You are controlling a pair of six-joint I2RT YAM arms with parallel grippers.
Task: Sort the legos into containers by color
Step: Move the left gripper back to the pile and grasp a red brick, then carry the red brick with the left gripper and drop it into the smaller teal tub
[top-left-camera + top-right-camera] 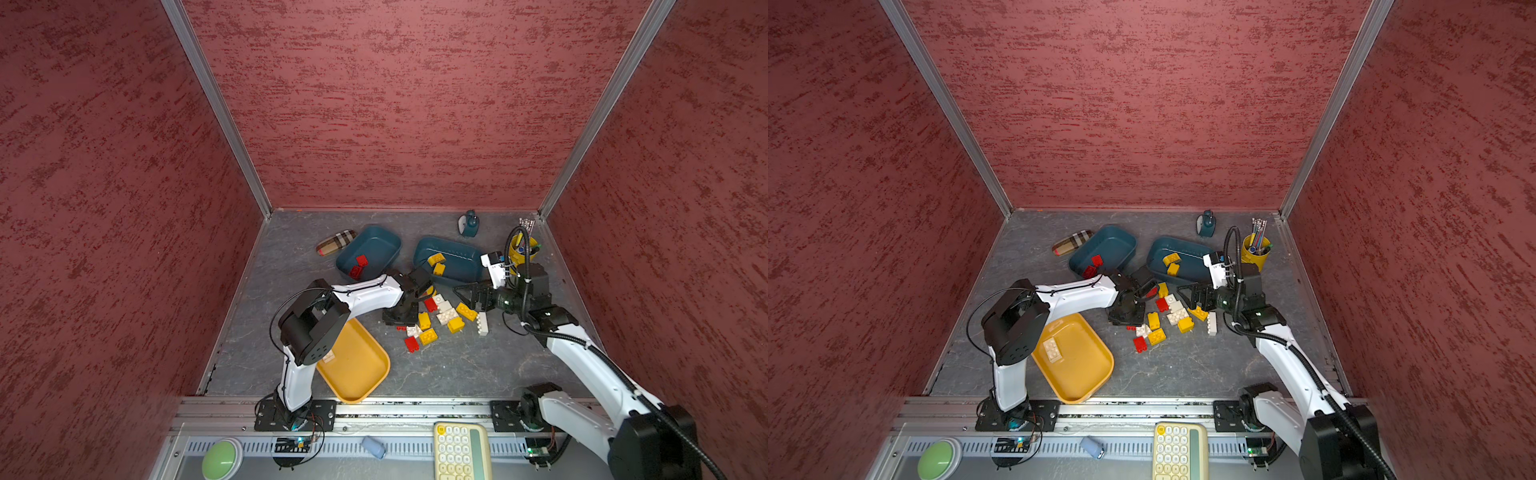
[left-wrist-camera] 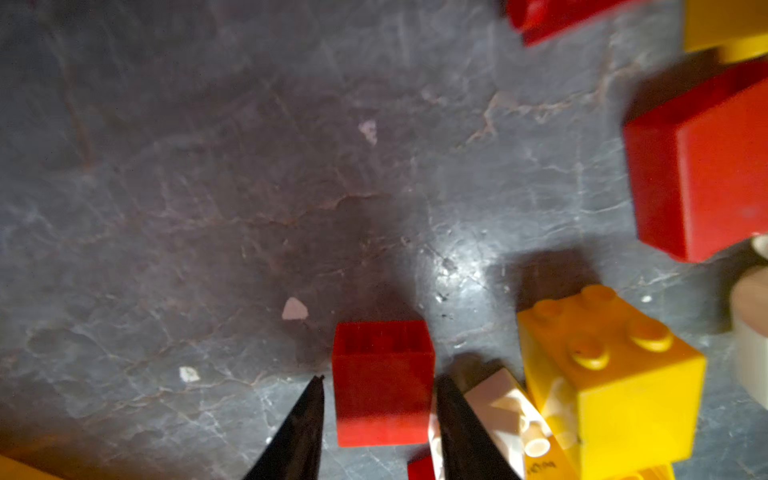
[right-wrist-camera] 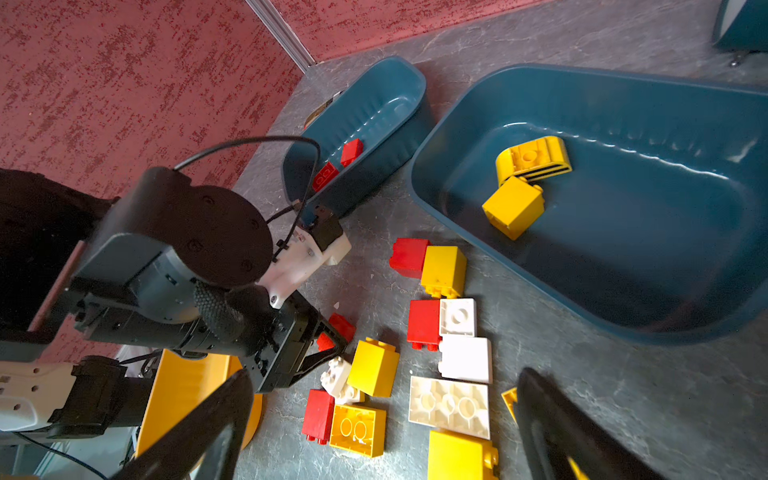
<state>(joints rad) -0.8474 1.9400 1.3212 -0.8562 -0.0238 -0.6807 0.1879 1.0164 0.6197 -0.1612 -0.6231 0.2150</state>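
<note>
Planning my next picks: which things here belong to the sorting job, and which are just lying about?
Job: loose bricks; teal tray with red bricks; teal tray with yellow bricks; yellow tray.
Lying about: plaid case; pen cup; calculator; green button.

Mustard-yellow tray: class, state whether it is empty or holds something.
Not empty: in a top view one white brick lies inside the mustard-yellow tray.

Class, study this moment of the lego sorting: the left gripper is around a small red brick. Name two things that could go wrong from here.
1. A white brick lies against the left gripper, whose jaws straddle the small red brick. It may get nudged or carried along, perhaps into the teal tray holding reds.
2. The open right gripper hangs over the same pile, close by. The two could bump if both move.
</note>
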